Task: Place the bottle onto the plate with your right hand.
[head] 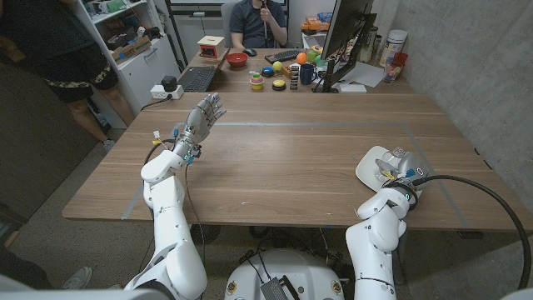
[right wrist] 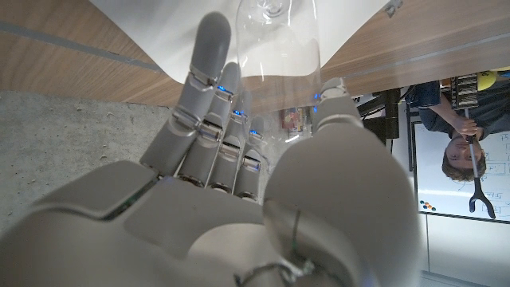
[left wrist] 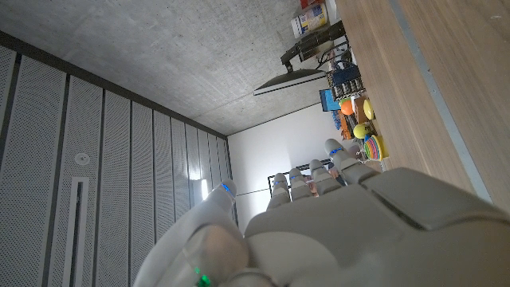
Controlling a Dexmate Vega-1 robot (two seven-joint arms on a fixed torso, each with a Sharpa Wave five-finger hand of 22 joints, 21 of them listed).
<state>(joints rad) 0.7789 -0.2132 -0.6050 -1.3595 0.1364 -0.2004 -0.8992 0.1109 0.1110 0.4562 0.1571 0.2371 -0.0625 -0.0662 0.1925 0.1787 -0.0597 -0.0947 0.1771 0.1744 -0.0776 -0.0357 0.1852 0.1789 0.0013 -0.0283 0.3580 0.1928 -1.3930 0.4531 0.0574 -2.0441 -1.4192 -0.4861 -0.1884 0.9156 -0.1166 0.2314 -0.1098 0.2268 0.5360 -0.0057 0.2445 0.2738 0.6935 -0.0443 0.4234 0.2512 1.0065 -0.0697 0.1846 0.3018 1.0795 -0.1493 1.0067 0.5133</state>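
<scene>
A clear plastic bottle [right wrist: 279, 48] stands between the fingers and thumb of my right hand [right wrist: 239, 183], which grips its sides. The bottle's far end meets the white plate [right wrist: 159, 48]. In the head view the right hand [head: 400, 169] sits over the white plate [head: 367, 171] near the table's front right edge, and the bottle is hard to make out there. My left hand [head: 202, 115] is raised above the table's left side, fingers spread, holding nothing. The left wrist view shows that hand [left wrist: 358, 215] from behind.
At the table's far end are a monitor [head: 346, 33], a keyboard [head: 197, 79], a red bowl [head: 237, 60] and small coloured toys [head: 279, 77]. One person [head: 258, 21] sits behind them, another [head: 75, 67] stands at the far left.
</scene>
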